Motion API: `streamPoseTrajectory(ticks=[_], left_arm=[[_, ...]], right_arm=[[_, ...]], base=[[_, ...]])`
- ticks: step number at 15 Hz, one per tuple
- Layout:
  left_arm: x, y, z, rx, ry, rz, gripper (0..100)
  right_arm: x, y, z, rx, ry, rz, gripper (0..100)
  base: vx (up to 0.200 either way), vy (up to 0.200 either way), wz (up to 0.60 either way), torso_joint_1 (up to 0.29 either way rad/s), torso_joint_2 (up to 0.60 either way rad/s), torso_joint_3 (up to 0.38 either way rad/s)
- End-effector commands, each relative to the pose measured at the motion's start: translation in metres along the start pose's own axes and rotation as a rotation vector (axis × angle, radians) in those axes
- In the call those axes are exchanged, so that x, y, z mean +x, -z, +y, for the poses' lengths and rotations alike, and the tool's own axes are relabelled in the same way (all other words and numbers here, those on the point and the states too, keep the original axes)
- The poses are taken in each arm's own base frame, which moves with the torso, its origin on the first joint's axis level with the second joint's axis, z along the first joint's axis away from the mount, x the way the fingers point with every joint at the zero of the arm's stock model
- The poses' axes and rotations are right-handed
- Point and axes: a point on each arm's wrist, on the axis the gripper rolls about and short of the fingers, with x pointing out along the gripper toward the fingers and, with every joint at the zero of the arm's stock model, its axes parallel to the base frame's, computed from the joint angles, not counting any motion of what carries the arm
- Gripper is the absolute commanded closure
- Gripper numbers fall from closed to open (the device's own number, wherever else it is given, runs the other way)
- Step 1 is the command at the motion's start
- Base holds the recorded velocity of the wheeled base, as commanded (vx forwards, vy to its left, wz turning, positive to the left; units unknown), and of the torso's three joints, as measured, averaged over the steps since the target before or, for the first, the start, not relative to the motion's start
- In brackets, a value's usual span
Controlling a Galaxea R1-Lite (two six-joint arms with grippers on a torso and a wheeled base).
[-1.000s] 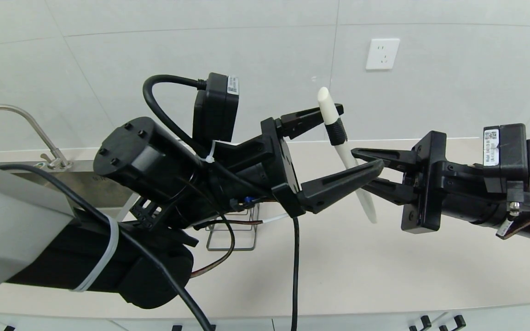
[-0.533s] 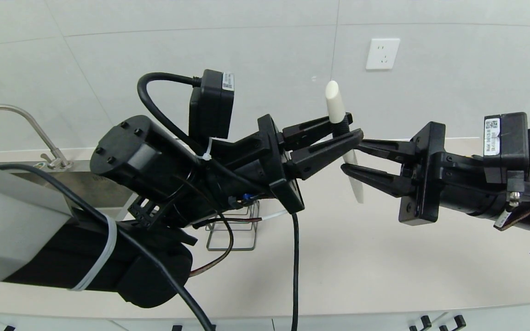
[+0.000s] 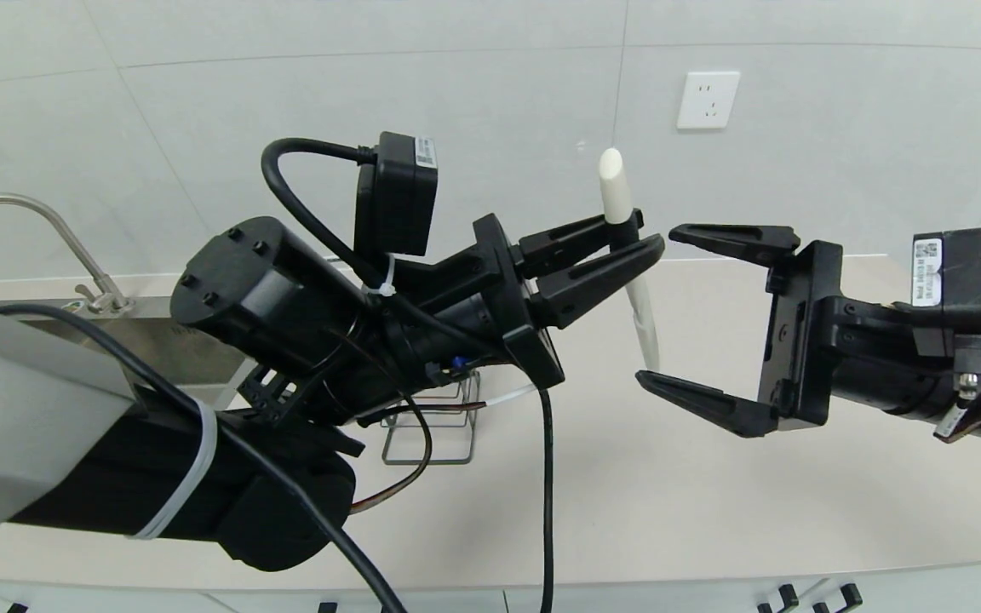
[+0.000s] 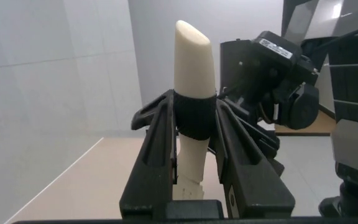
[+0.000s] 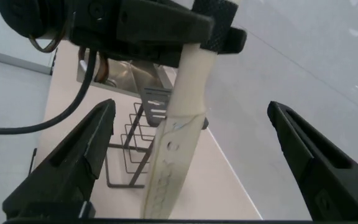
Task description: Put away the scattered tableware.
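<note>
Head view puts the white utensil (image 3: 615, 180) upright in mid-air, pinched by the left gripper (image 3: 639, 236) across its black band (image 4: 194, 115). The rounded handle end stands above the fingers and the thin flat blade hangs below them. The right gripper (image 3: 656, 304) faces it from the opposite side with its fingers spread wide, one tip level with the band and the other just beyond the blade's lower end, touching nothing. Well beneath both grippers lies the pale desk (image 3: 712, 511). Below and behind the left gripper's wrist stands a wire rack (image 3: 429, 436), the likely home for the piece. The utensil looks light and stiff, and its smooth white surfaces would probably slip. The ridged band seems the surest place to hold, since it gives friction and sits near the middle. The blade looks thin and may be brittle or edged, so squeezing it flat-on or knocking it against the rack wires could chip it.
</note>
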Motion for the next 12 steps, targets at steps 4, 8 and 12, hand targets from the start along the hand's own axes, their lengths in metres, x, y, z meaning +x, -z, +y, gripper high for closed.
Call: streamPoseTrajectory(ticks=[4, 8, 12], left_arm=[[-0.017, 0.003, 0.022, 0.026, -0.108, 0.020, 100], [-0.021, 0.007, 0.024, 0.022, -0.160, 0.030, 100], [-0.035, 0.015, 0.019, -0.009, -0.179, 0.085, 100]], right_arm=[[-0.059, -0.010, 0.018, 0.012, 0.073, 0.113, 100], [-0.115, -0.046, 0.037, -0.075, 0.207, 0.166, 100], [-0.175, -0.109, 0.096, -0.341, 0.444, 0.206, 100]], base=[[0.000, 0.000, 0.00, 0.000, 0.00, 0.000], [0.000, 0.000, 0.00, 0.000, 0.00, 0.000], [0.000, 0.000, 0.00, 0.000, 0.00, 0.000]])
